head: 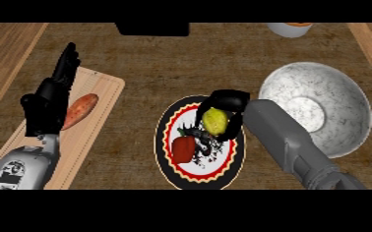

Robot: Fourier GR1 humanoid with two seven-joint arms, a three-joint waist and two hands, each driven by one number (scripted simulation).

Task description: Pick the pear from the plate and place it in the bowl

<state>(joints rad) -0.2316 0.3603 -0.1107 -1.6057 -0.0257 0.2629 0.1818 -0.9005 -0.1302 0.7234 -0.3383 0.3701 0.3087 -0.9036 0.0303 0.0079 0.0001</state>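
Observation:
A yellow-green pear [214, 120] sits over the upper right part of a round plate [167, 150] with a black, red and yellow rim. My right hand [231, 104] is curled round the pear from above and from the right, with fingers on both sides of it. Whether the pear touches the plate I cannot tell. A red fruit [184, 149] lies on the plate's lower left. The speckled white bowl [345, 101] stands just right of the plate, partly behind my right forearm. My left hand [51, 96] rests open at the left, fingers up.
A wooden cutting board [102, 91] lies at the left with an orange sweet potato [78, 111] on it, beside my left hand. A dark box [152, 28] and a white cup [289, 29] stand at the counter's far edge.

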